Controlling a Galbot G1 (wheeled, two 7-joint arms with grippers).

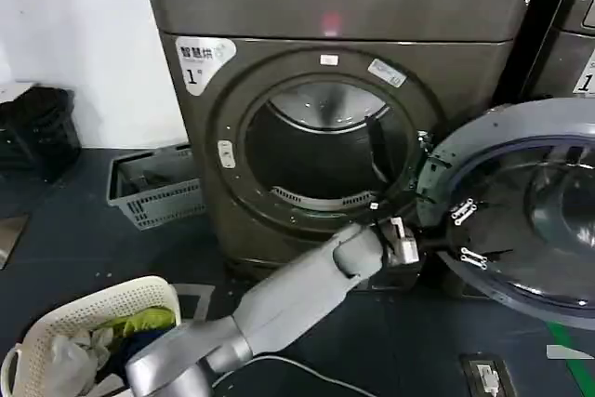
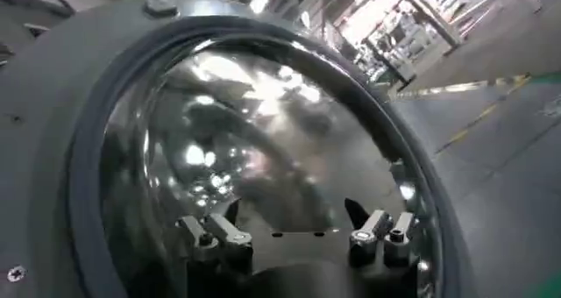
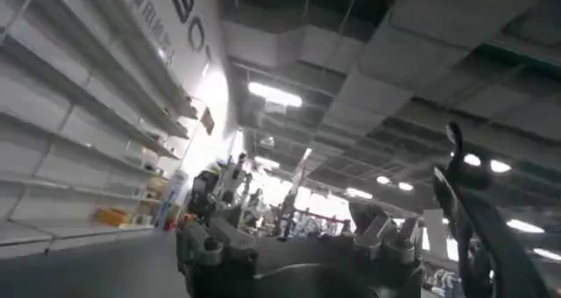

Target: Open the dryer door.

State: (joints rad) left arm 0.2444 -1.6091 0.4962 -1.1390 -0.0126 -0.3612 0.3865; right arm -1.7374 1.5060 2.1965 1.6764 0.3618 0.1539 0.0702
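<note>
Just right of the left hand (image 1: pixel 467 234), spread open, dryer door (image 1: pixel 521 165) swung wide.

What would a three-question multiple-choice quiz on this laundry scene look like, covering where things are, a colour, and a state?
1. Where does the left pincer sit?
A. inside the drum
B. at the inner side of the door
C. over the laundry basket

2. What colour is the crate on the floor left of the dryer?
A. grey
B. red
C. yellow

3. What state is the door in?
A. shut
C. swung wide open
B. taken off and lying on the floor

Answers:
1 B, the head view shows the left arm reaching to the door's grey inner ring, and the left wrist view faces its glass.
2 A, the slatted crate is grey.
3 C, the drum opening is bare and the door hangs out to the right on its hinge.
</note>
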